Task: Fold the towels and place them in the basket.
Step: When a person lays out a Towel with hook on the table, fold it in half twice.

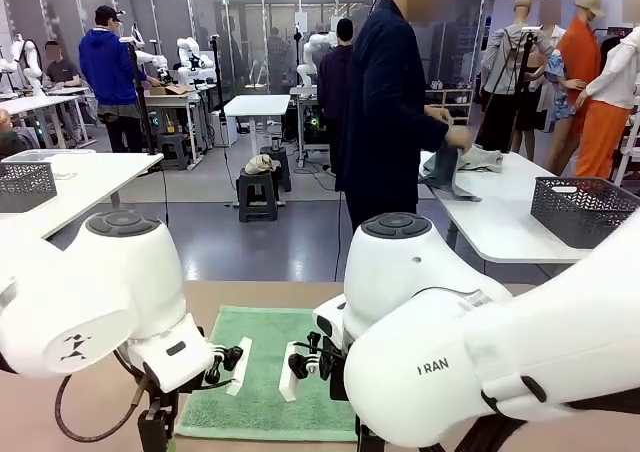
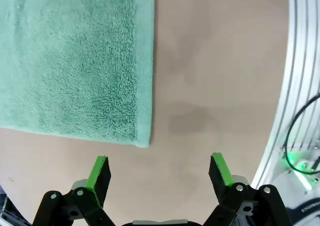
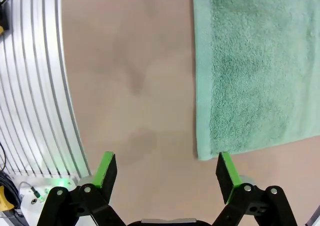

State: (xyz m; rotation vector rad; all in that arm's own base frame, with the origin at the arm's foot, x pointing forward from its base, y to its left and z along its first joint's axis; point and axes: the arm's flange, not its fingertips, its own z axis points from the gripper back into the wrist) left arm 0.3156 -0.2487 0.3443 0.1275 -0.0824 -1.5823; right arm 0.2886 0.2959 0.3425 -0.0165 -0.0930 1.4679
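A mint green towel [image 1: 268, 374] lies spread flat on the tan table [image 1: 262, 294] between my two arms. In the left wrist view the towel [image 2: 75, 61] covers the upper left, and one corner ends just ahead of my left gripper [image 2: 160, 172]. That gripper hangs above bare table, open, with nothing between its green pads [image 2: 100, 170]. The right wrist view has the towel [image 3: 260, 71] at the upper right, its corner close to the right-hand pad [image 3: 225, 170]. My right gripper [image 3: 166, 170] is open and empty too, over bare table. The baskets in view are on the white tables beyond.
My bulky white left arm [image 1: 100, 292] and right arm [image 1: 480, 362] crowd the near edge. A ribbed aluminium rail [image 2: 300, 86] [image 3: 35, 86] borders the table beside each gripper. Beyond, a person [image 1: 385, 102] works at another white table [image 1: 500, 222], turned away.
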